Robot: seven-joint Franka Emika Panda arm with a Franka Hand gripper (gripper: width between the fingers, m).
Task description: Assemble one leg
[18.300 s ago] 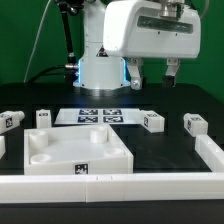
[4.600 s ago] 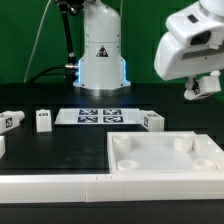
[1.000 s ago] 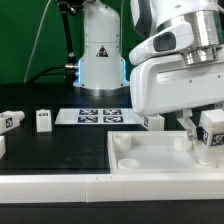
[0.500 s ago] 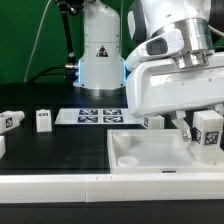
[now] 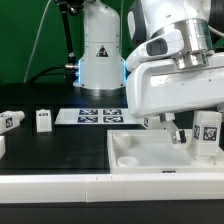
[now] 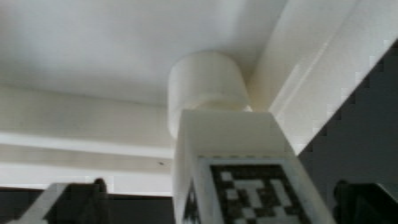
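Franka's gripper [image 5: 196,134] is open around the leg [image 5: 208,136], which stands upright below the big white hand at the exterior view's right. One dark finger [image 5: 178,133] shows just beside the post on the exterior view's left; the other is hidden from where that camera stands. In the wrist view the gripper [image 6: 217,204] has a dark finger [image 6: 71,200] on either side, and the leg [image 6: 228,150] runs straight out from between them, away from the camera.

That leg is a small white rectangular post with a black-and-white square tag on one flat face. The tag is turned toward the exterior camera, and it fills the near end of the post in the wrist view. The far end narrows to a smooth rounded stub [image 6: 214,80].

Its lower end is over the large white square piece [image 5: 150,152], toward that piece's edge on the exterior view's right. The wrist view puts the stub close to the piece's border, with dark table beyond. The stub rests on the piece.

Three more posts stand well apart on the black table [image 5: 60,150]: one [image 5: 10,120] at the exterior view's far left, one [image 5: 43,120] beside the marker board [image 5: 100,116], and one [image 5: 152,121] behind the large piece.
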